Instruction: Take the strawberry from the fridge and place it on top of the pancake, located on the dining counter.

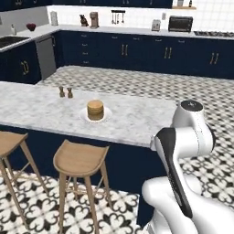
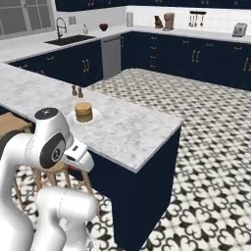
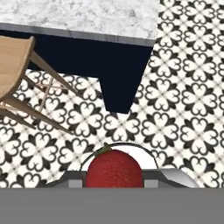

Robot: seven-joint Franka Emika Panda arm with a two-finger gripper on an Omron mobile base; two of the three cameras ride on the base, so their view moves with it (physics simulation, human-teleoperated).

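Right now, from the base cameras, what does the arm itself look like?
The arm is made of glossy white rounded shells with dark grey-black sections at the joints. A round dark joint cap carries a small white mark. No cables or lettering show.

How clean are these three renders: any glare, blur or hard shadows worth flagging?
Left base view: flat, even light, the pancake soft-edged and the far wall appliances low in detail. Right base view: no glare on the dining counter, only faint shading under its edge. Hand view: the strawberry looms large at the bottom, floor tiles sharp, no motion blur.
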